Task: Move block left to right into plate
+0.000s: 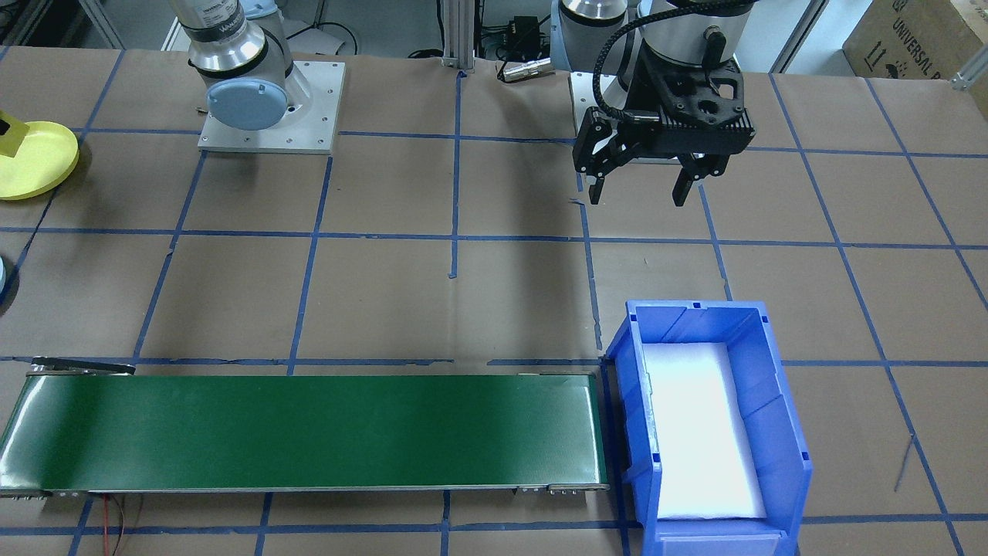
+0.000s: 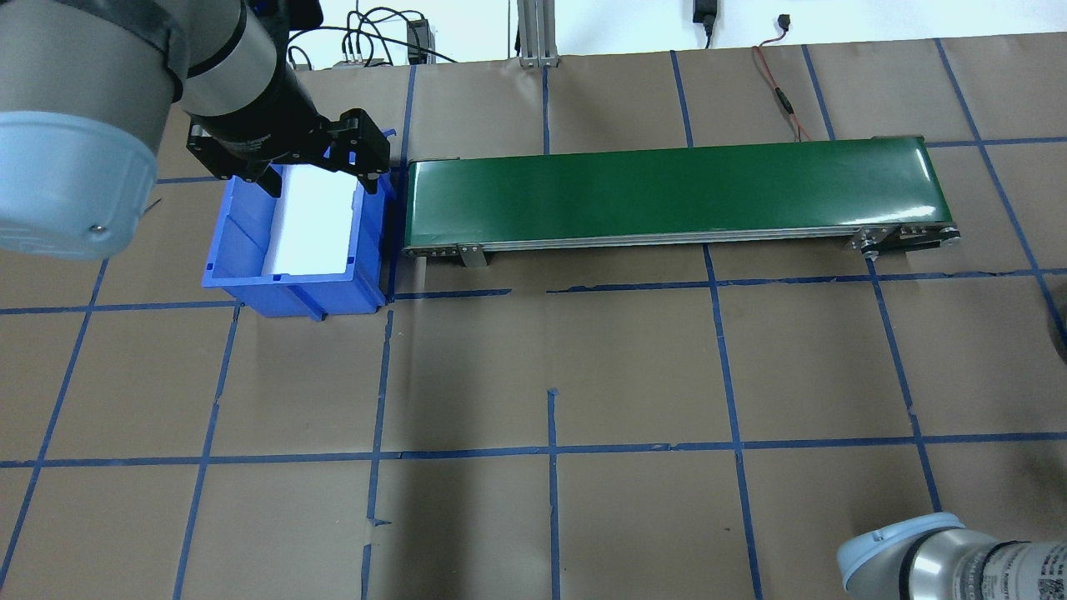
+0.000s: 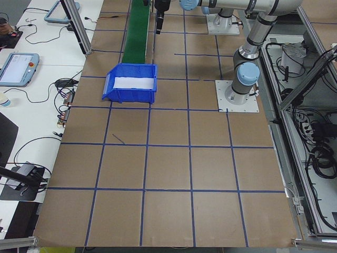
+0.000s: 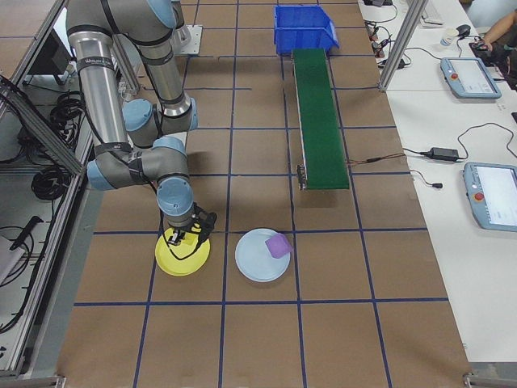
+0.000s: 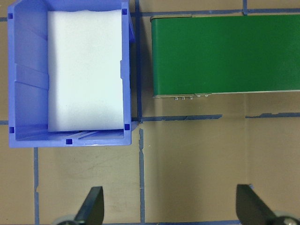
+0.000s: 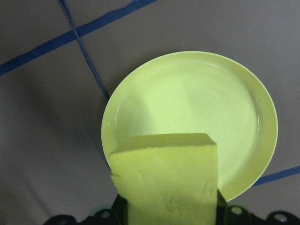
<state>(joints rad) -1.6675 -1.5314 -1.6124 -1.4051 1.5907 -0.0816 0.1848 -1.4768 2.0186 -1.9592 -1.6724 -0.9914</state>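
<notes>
Our right end effector is clamped on the yellow block, which fills the lower part of the right wrist view and stands up between the jaws. The yellow plate lies directly beneath and slightly ahead of the block in that view, so the block hangs over the plate's near rim rather than its centre. From the exterior right view we see the same arm bent low over the yellow plate, with the end effector just above it. We judge the coming move turns on this offset: the block needs only a short carry toward the plate's middle and a descent before release. Its long axis appears to run upright, along the fingers, so it may topple once freed.

Our left end effector hangs with jaws spread wide and nothing between them, above the tabletop near the blue bin at the end of the green conveyor, well apart from the plate. The right arm is plainly the nearer one.

A pale blue plate carrying a purple block sits just beside the yellow one.
</notes>
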